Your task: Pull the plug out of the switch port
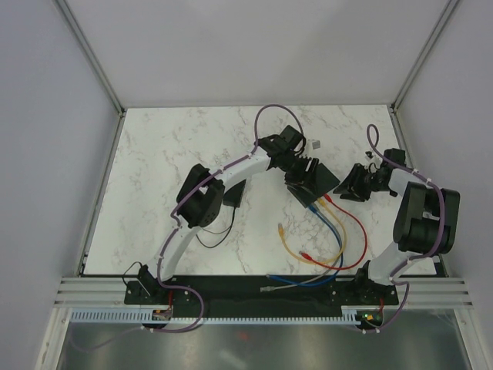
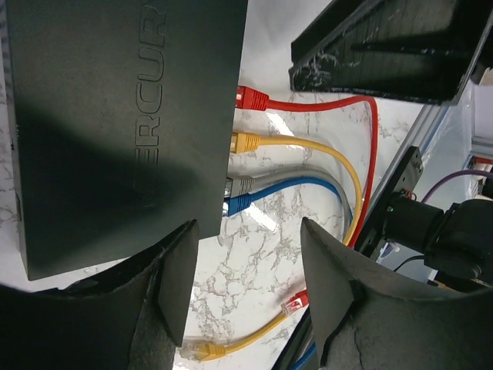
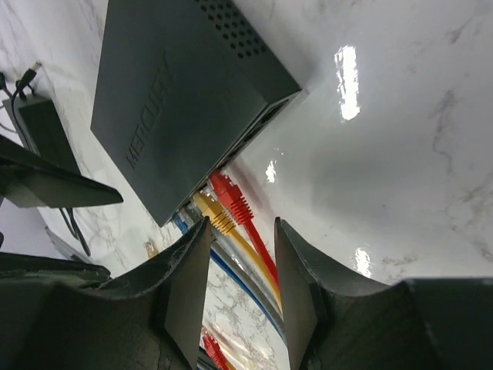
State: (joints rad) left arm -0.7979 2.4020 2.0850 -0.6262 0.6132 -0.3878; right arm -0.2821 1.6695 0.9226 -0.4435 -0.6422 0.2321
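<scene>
White marble bench [image 1: 154, 154], grey walls all round. Black switch [image 1: 320, 183] sits a bit right of centre, sockets facing around 6 o'clock. Four plugs are in it side by side: red plug [image 2: 250, 99], yellow plug [image 2: 245, 142], grey plug [image 2: 240, 186], blue plug [image 2: 237, 203], with their cables trailing toward 6 o'clock. Left end effector [image 2: 246, 231] hangs over the switch's 10 o'clock end, fingers apart, gripping nothing. Right end effector [image 3: 243, 227] is at the switch's 3 o'clock, fingers apart too, with the red and yellow plugs showing in the gap. Power brick [image 1: 233, 193] lies at the switch's 9 o'clock.
</scene>
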